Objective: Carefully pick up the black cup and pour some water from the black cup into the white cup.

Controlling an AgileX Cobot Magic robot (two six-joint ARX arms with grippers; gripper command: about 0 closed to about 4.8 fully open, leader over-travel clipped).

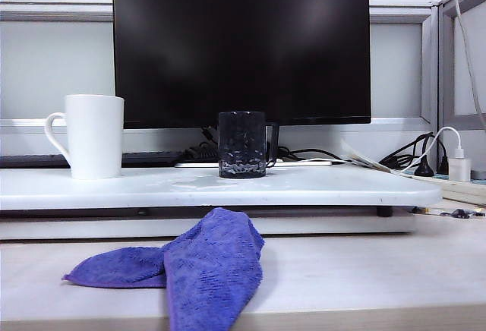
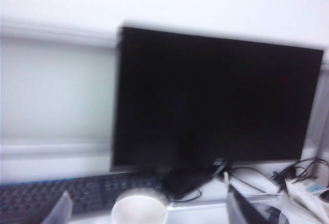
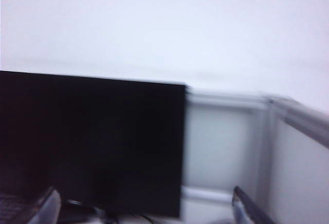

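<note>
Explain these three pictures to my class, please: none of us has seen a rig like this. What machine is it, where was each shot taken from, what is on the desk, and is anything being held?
The machine is a robot with two arms, each ending in a two-fingered end effector. The sharp picture comes from a fixed camera facing the desk; neither arm appears in it. It shows a white tray bearing the white cup and, apart from it, the black cup. A purple cloth lies in front, and a dark monitor stands behind.

The two blurred pictures come from cameras on the arms' wrists. In each, two fingertips stand wide apart at the lower edge: the left end effector faces the monitor, with the white cup ahead and low in view, and the right end effector faces the monitor and wall. Both are open. Nothing is held.
</note>
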